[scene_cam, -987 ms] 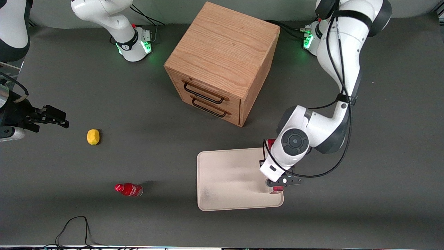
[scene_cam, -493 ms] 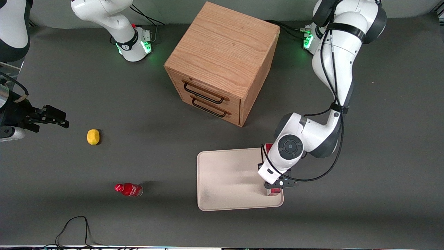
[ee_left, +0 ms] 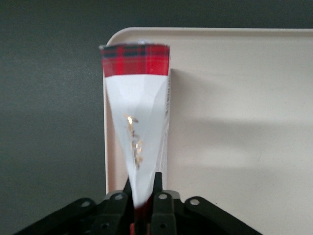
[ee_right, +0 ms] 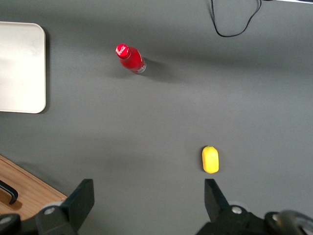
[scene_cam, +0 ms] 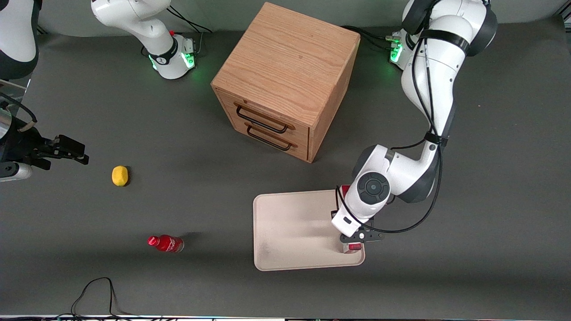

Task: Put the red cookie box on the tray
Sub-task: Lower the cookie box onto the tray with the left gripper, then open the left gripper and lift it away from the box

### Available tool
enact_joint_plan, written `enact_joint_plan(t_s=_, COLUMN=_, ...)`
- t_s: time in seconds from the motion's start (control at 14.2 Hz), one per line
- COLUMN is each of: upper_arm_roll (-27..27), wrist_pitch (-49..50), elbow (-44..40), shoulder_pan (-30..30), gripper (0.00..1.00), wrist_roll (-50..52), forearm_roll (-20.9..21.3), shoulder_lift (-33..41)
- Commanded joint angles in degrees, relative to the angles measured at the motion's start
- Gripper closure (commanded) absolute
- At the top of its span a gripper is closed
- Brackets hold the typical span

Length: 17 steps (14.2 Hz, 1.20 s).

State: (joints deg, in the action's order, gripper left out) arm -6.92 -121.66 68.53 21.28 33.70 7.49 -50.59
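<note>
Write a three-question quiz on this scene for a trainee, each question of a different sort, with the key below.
1. True or false: the gripper has its fingers shut on the red cookie box.
2. Multiple choice: over which part of the tray is the box held? A) the middle B) the edge toward the working arm's end of the table C) the edge toward the parked arm's end
3. Fill in: the loose thing lying nearest the front camera on the table is the small red ____.

Key
1. True: the fingers pinch the box's narrow edge.
2. B: in the left wrist view the box runs along the tray's rim.
3. Bottle: the yellow lemon and the wooden drawer cabinet lie farther from it.
</note>
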Motion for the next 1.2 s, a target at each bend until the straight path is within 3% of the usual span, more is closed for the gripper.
enact_joint_plan(t_s=0.0, upper_arm_roll=-0.1, wrist_pitch=-0.4, elbow=0.2, shoulder_pan=0.2, gripper=0.00, wrist_roll=1.3, forearm_roll=1.5, shoulder_lift=0.7)
enact_joint_plan(t_s=0.28, upper_arm_roll=-0.1, wrist_pitch=1.3, elbow=0.2, shoulder_pan=0.0, gripper=0.00, wrist_roll=3.5, forearm_roll=1.7, shoulder_lift=3.2)
enact_joint_plan(t_s=0.78, upper_arm_roll=-0.5, wrist_pitch=20.9, elbow=-0.1, shoulder_pan=-0.4, gripper=0.00, wrist_roll=4.0, forearm_roll=0.8, shoulder_lift=20.5)
enact_joint_plan(t_s=1.13, upper_arm_roll=-1.0, wrist_pitch=29.2, elbow=-0.6, shoulder_pan=-0.1, gripper=0.00, wrist_roll=3.9, forearm_roll=0.9, shoulder_lift=29.8)
